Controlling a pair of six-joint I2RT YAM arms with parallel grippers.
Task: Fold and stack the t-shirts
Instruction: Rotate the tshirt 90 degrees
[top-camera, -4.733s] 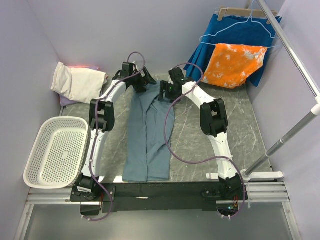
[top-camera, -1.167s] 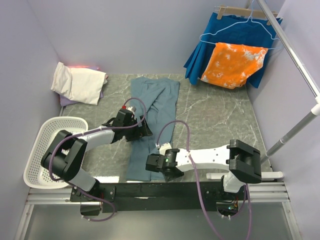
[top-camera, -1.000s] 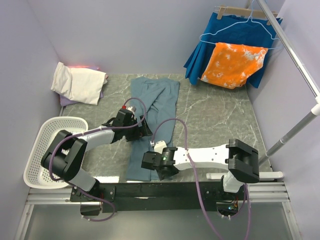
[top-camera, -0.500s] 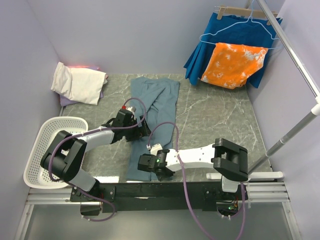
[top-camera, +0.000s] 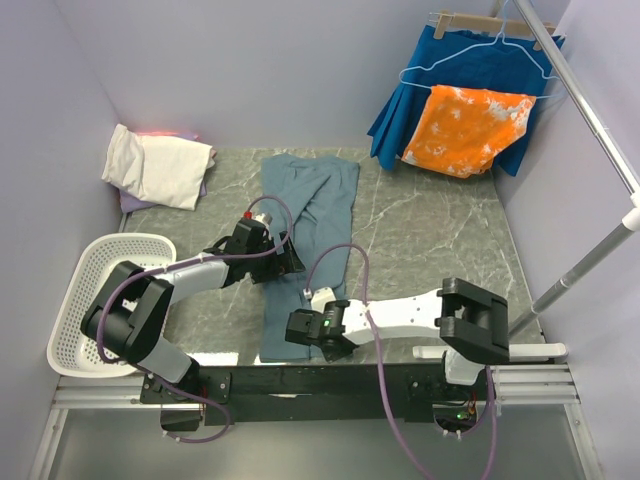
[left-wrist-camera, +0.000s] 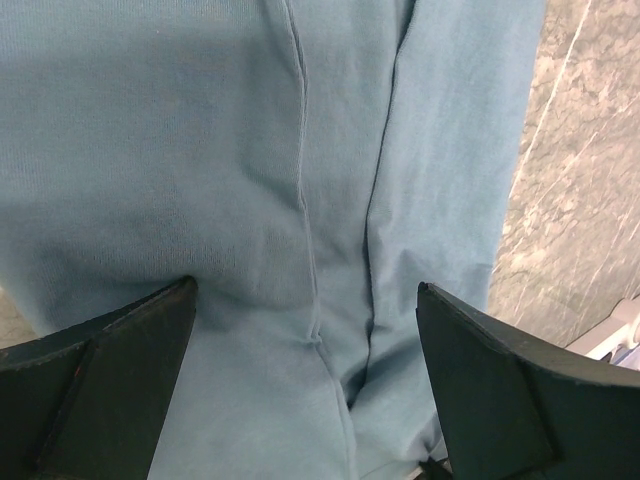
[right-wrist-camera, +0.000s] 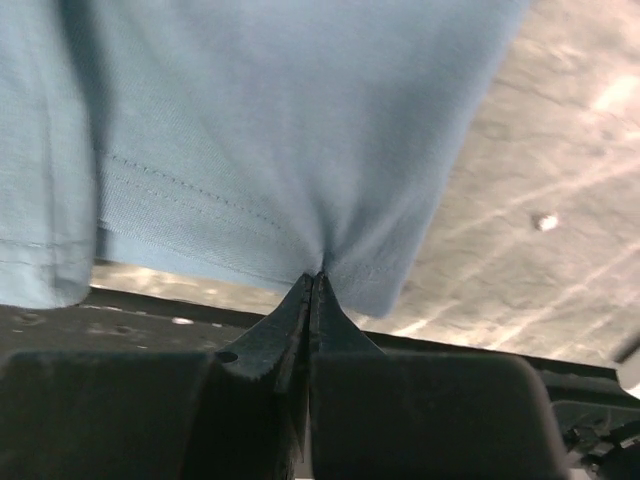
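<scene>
Moved: right gripper (right-wrist-camera: 312, 283) has come down from the far end of the blue-grey t-shirt (top-camera: 310, 205) to its near hem, then nudged a bit right.
Right gripper: clamped tight, with the hem pinched between its fingers.
Left gripper (left-wrist-camera: 305, 300): fingers spread wide over the shirt's middle, gripping nothing.
Shirt: long narrow strip down the middle of the tabletop (top-camera: 430, 230), running far to near.
Meaning: lengthwise fold looks done. I'd guess the near hem gets carried toward the far end next.
Stack: cream-white t-shirt (top-camera: 160, 165) sits in the far left corner.
</scene>
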